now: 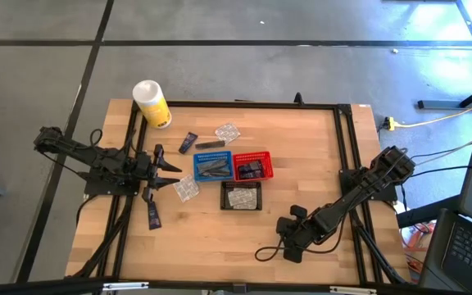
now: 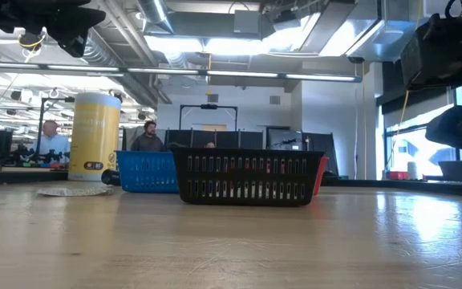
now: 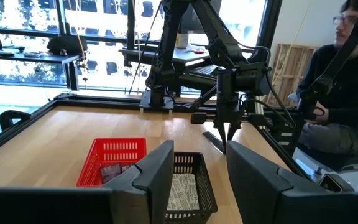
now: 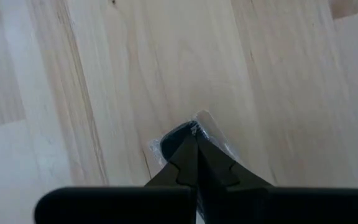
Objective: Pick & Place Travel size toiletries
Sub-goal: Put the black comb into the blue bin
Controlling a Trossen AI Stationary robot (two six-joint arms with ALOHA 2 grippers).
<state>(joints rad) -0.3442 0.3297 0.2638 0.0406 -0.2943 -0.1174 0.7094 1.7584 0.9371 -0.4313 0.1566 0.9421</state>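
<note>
two grippers: left gripper (image 1: 173,174) spread empty beside the baskets, right gripper (image 4: 196,138) shut and empty just over a clear packet (image 4: 213,134).

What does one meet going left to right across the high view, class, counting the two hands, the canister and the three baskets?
Canister → left hand → blue basket → black basket → red basket → right hand.

Robotics lab or open-plan workshop: pale wooden butcher-block table (image 1: 301,164), with exposed grey ceiling ducts (image 2: 215,24) above, seated people at desks (image 2: 147,136) behind it.
</note>
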